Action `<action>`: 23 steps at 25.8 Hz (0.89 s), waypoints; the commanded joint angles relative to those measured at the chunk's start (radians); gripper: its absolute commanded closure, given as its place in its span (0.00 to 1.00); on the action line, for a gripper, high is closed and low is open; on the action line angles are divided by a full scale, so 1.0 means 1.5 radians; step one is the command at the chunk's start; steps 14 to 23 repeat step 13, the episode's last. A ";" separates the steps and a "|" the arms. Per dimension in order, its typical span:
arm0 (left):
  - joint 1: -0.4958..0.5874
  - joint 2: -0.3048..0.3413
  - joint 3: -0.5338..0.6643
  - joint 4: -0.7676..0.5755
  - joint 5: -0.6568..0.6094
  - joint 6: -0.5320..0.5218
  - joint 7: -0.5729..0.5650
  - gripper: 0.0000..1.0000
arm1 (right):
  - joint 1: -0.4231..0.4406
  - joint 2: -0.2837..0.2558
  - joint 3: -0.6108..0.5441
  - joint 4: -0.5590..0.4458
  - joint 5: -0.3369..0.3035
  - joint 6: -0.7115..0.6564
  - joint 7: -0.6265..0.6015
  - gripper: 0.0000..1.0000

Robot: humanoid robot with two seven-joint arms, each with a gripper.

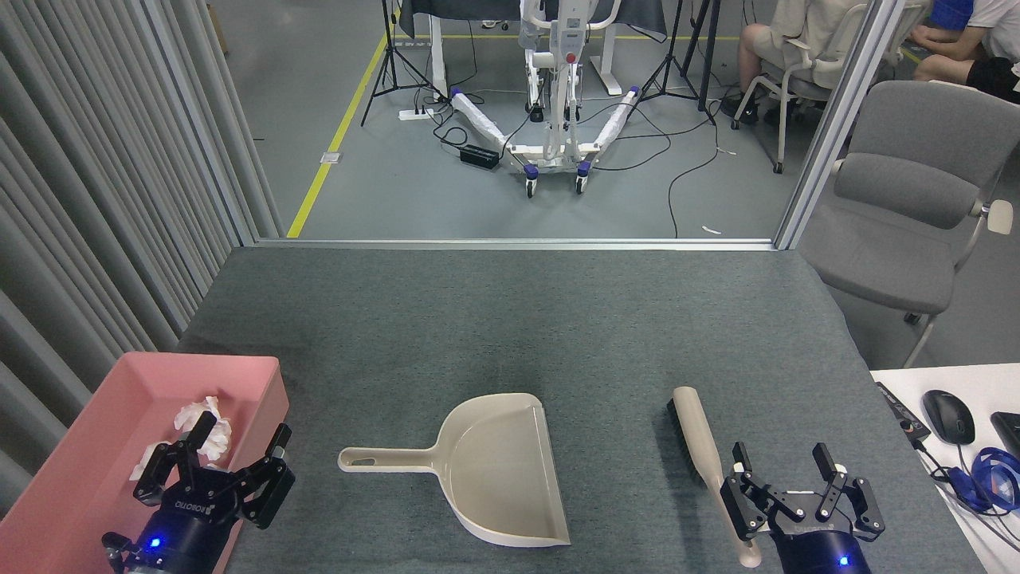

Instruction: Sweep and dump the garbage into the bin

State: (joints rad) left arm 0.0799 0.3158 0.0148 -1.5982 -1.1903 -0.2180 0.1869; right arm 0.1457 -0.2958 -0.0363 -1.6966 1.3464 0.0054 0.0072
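Garbage (201, 426) lies in the bin (96, 422), just beyond the left gripper (239, 446), jaws spread, empty. Right gripper (782, 466) likewise spread, empty.

On the table (518, 319), the dustpan (494, 470) lies at lower centre of the frame, its handle pointing left. The bin (88, 446) sits at lower left on the table's left edge, with the garbage (195, 418) inside it. The brush (701, 446) lies right of the dustpan. At far lower right, a mouse (948, 416) rests on a second table (900, 379). A chair (908, 207) stands at upper right.
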 commanded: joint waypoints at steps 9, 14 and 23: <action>0.001 -0.001 0.000 0.015 -0.027 0.003 -0.002 0.01 | 0.004 -0.021 -0.001 -0.001 -0.005 0.002 0.003 0.02; -0.001 0.004 0.000 0.013 -0.026 0.001 -0.003 0.01 | 0.005 -0.025 -0.001 0.000 -0.006 0.002 0.003 0.02; -0.001 0.004 0.000 0.013 -0.026 0.001 -0.003 0.01 | 0.005 -0.025 -0.001 0.000 -0.006 0.002 0.003 0.02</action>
